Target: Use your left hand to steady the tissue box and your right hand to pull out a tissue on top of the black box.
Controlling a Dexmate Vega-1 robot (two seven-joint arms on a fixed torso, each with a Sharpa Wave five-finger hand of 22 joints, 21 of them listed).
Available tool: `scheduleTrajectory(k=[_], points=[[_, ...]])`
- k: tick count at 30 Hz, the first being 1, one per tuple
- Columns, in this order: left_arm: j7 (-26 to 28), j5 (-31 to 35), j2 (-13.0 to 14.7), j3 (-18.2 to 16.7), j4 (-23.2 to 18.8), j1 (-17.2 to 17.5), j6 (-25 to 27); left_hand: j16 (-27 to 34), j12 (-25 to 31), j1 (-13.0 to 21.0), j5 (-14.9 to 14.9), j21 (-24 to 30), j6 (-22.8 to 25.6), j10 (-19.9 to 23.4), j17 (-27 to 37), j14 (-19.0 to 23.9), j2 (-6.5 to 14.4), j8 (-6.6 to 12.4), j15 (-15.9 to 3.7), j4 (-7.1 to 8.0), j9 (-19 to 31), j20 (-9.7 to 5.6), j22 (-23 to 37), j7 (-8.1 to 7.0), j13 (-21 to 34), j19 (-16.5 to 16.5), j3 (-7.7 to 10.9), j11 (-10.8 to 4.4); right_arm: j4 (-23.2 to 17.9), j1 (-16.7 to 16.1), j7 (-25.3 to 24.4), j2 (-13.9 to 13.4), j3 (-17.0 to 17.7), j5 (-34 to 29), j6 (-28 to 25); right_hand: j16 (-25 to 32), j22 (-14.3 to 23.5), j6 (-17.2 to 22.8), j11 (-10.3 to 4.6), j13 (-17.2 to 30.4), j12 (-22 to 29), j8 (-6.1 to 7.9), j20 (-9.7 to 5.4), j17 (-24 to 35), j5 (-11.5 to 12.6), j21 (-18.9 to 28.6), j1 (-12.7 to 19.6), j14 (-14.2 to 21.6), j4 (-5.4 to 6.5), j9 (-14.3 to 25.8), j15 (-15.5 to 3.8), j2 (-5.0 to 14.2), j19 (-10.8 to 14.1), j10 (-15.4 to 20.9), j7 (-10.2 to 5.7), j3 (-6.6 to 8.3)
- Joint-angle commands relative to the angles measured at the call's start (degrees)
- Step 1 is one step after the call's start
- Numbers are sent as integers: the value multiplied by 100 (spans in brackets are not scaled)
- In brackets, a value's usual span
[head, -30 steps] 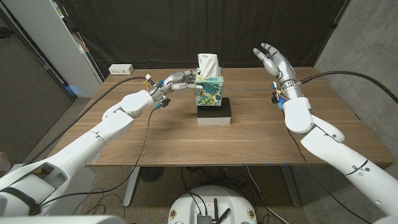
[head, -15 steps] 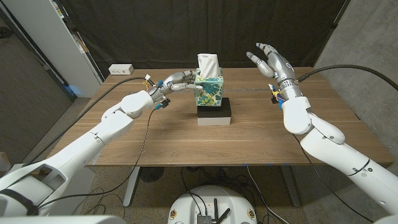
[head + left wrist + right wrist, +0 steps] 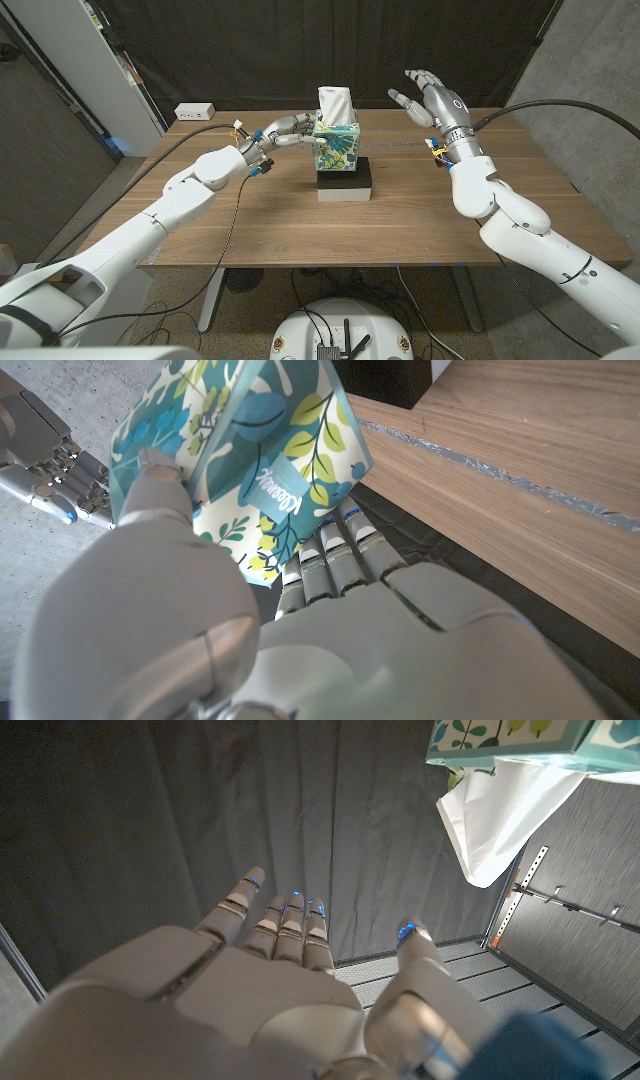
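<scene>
Two arms reach in over the wooden bench (image 3: 400, 215) from the near corners. At the bench's middle, toward the far edge, a black box (image 3: 345, 180) lies with the tissue box (image 3: 337, 147) standing upright on top of it; the tissue box is teal with a leaf print, and a white tissue (image 3: 334, 101) sticks up out of its top. The left hand (image 3: 285, 130) is against the tissue box's left side, its fingers (image 3: 335, 550) laid along the printed wall and the thumb pressing on another face, as the left wrist view shows, so it holds the box. The right hand (image 3: 432, 98) is raised in the air to the right of the tissue, near it but apart from it, fingers spread and holding nothing; in the right wrist view the tissue hangs beyond its fingertips (image 3: 290, 902). A white power strip (image 3: 195, 112) sits at the bench's far left corner.
</scene>
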Motion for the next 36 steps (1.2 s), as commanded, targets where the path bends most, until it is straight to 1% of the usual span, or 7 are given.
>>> scheduleTrajectory(k=[1, 10, 13, 17, 28, 31, 36], points=[[-1, 19, -9, 9, -1, -16, 12, -15, -6, -3, 45, 1, 176, 36, 4, -17, 47, 39, -167, 18, 22, -42, 21, 178, 8, -4, 42, -41, -35, -32, 29, 60, -22, -308, -76, 33, 14, 58, 14, 15, 28, 39, -8, -6, 29, 26, 47, 64, -51, 12, 2, 38, 25, 64, -22, 13], [16, 35, -8, 16, -14, -7, 31, -14, -8, 2, 46, 1, 172, 34, 4, -15, 50, 41, -160, 15, 21, -37, 21, 186, 9, -6, 50, -39, -119, -6, 138, 52, -60, -434, -18, 33, 16, 62, 6, 16, 23, 34, 0, -6, 32, 41, 53, 68, -61, 13, -3, 44, 69, 66, -31, 14], [16, 35, -9, 20, -19, -4, 40, -13, -9, 1, 45, 1, 171, 35, 4, -13, 49, 42, -165, 15, 21, -40, 21, 181, 10, -5, 51, -53, -124, 27, 195, 40, -86, -460, 57, 34, 16, 56, 3, 17, 20, 30, -4, -4, 33, 45, 52, 69, -62, 13, -1, 46, 83, 66, -36, 13], [22, 25, -18, 16, -16, 7, 19, -14, -11, 3, 45, 1, 166, 31, 4, -13, 49, 42, -161, 14, 21, -45, 21, 184, 10, -5, 54, -34, -122, 68, 254, 26, -103, -473, 194, 35, 17, 49, -1, 18, 16, 24, 2, -1, 32, 44, 43, 69, -59, 14, -11, 48, 87, 61, -47, 8], [43, 28, -5, 11, -41, 37, 34, -15, -14, 5, 46, 0, 163, 28, 4, -18, 55, 46, -158, 14, 19, -35, 21, 190, 12, -7, 65, -36, -56, 242, 384, 66, -198, -645, 433, 70, 21, 60, -47, 21, 13, 19, 2, 15, 28, 61, 12, 144, -43, 16, -20, 68, 155, 81, -86, -6], [49, 24, -3, 7, -48, 43, 40, -16, -12, 4, 46, 1, 162, 35, 4, -20, 56, 47, -157, 14, 19, -36, 21, 189, 13, -5, 66, -39, -53, 281, 425, 87, -229, -698, 471, 70, 22, 71, -74, 21, 4, 21, 16, 18, 27, 60, 6, 141, -41, 17, -22, 69, 158, 64, -126, -10], [31, 13, 2, 11, -50, 49, 37, -17, -17, 2, 46, 0, 153, 23, 5, -24, 62, 46, -150, 16, 19, -32, 22, 197, 14, -9, 71, -31, -35, 333, 489, 107, -253, -731, 579, 65, 23, 70, -87, 23, -13, 16, 66, 25, 27, 52, -3, 124, -42, 19, -28, 71, 152, 29, -254, -16]])
